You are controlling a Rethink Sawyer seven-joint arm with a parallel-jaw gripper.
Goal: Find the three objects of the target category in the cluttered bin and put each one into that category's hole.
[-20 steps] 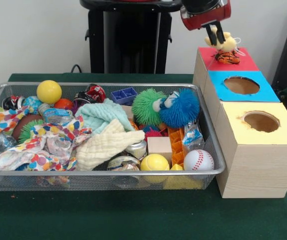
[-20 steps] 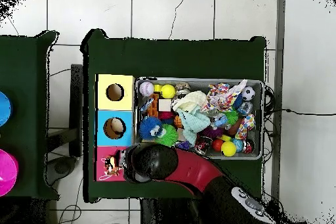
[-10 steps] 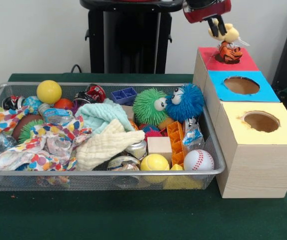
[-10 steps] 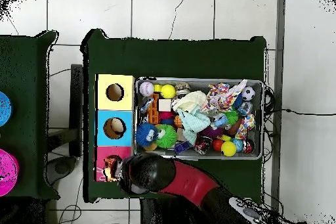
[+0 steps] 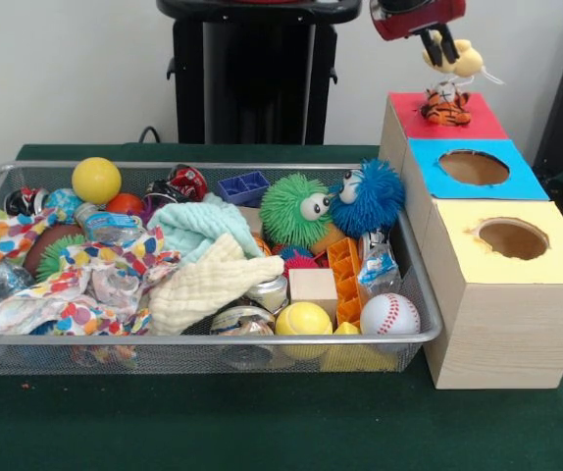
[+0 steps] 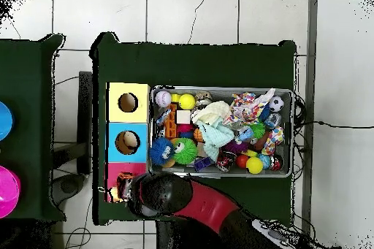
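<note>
I see gripper (image 5: 440, 44) above red-topped box (image 5: 478, 120), fingers clenched on pale yellow plush. Below it is a separate tiger plush, its orange striped body over red top where hole would be; I cannot tell whether it touches box. Green puffball (image 5: 292, 209) and blue puffball (image 5: 369, 197) side by side, touching, in wire-mesh bin (image 5: 414, 285), at end nearest boxes. Baseball (image 5: 389, 314) and yellow ball (image 5: 303, 321) by bin's near rim. Overhead: arm (image 6: 197, 202) covers part of red box.
</note>
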